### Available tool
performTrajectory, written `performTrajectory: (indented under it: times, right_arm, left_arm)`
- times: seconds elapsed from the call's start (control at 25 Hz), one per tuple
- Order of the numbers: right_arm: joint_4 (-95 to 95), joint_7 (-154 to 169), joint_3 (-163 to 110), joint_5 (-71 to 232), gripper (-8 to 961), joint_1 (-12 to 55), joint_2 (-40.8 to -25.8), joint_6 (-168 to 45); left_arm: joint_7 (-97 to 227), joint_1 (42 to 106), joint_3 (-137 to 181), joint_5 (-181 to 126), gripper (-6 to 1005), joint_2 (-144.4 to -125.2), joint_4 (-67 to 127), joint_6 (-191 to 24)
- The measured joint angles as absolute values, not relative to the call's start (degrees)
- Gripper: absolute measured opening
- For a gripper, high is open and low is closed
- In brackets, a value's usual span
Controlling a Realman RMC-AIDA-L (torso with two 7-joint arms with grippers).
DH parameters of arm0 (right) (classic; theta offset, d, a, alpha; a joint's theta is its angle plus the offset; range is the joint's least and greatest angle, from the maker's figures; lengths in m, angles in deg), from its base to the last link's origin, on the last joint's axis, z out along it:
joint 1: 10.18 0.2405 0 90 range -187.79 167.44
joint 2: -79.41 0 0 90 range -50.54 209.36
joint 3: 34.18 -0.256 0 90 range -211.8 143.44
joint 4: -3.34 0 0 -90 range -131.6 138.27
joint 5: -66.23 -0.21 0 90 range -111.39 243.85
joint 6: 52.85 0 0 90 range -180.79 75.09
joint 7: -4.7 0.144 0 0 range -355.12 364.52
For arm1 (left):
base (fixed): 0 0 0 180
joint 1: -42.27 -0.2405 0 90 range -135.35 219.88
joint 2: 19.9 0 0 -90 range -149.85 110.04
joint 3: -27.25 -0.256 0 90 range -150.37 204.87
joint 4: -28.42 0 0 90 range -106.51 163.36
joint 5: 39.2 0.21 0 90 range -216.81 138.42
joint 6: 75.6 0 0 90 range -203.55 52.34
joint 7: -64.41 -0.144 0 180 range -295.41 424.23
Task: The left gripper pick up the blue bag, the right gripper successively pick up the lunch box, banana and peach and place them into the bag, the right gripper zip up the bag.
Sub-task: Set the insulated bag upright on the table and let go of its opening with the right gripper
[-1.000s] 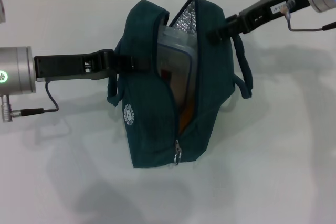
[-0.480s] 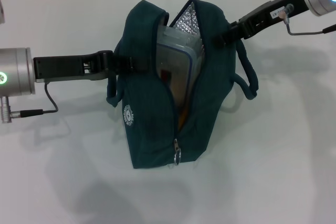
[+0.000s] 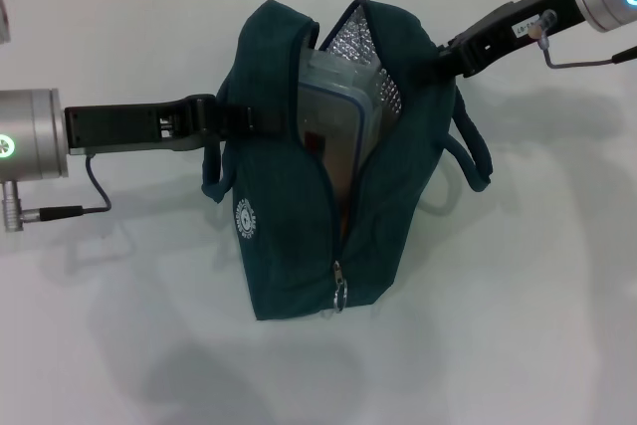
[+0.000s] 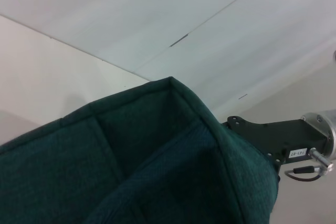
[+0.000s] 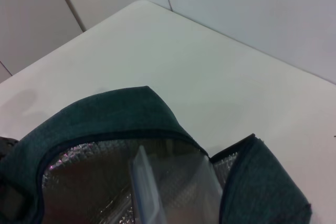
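Since the earlier frame the right gripper [image 3: 439, 59] has barely moved from the mouth of the blue bag [image 3: 289, 216], which gapes open; whether its fingers are apart cannot be told. The bag stands on the table [image 3: 518, 286], apparently clamped by the left gripper [image 3: 231, 121]. The lunch box [image 3: 333, 111] is seen upright inside. The zipper pull [image 3: 340, 294] lies at the near end, away from the right gripper

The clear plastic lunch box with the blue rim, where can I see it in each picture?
Head view: the clear, blue-rimmed plastic lunch box stands on edge inside the open dark teal-blue fabric bag, mid-picture.
Left wrist view: not visible; only the bag's outside shows.
Right wrist view: its blue rim pokes up at the lower edge.
Shared landmark: the teal bag; its silver foil lining shows in head and right wrist views.
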State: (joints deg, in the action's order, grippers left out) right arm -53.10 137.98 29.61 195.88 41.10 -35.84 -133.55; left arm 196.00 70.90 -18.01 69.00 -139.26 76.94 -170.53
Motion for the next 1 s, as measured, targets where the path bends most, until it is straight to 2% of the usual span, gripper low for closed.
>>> performTrajectory:
  times: [0.08, 0.32, 0.56, 1.0]
  right_arm:
    - [-53.16, 137.87, 29.63, 195.88, 264, 41.26, -35.76, -133.6]
    - [-55.1, 137.37, 29.63, 195.87, 210, 40.75, -35.72, -134.12]
    - [-60.17, 137.47, 29.17, 195.27, 185, 39.02, -35.68, -136.12]
    - [-75.54, 139.59, 29.17, 194.41, 131, 32.61, -35.86, -141.21]
  left_arm:
    - [196.01, 70.95, -18.01, 69.0, 47, -139.26, 76.94, -170.54]
    - [196.09, 70.95, -18.01, 69.0, 47, -139.34, 76.93, -170.64]
    - [196.07, 71.09, -18.39, 68.03, 47, -139.35, 76.38, -170.68]
    - [193.13, 75.19, -19.19, 67.58, 47, -139.53, 67.6, -170.53]
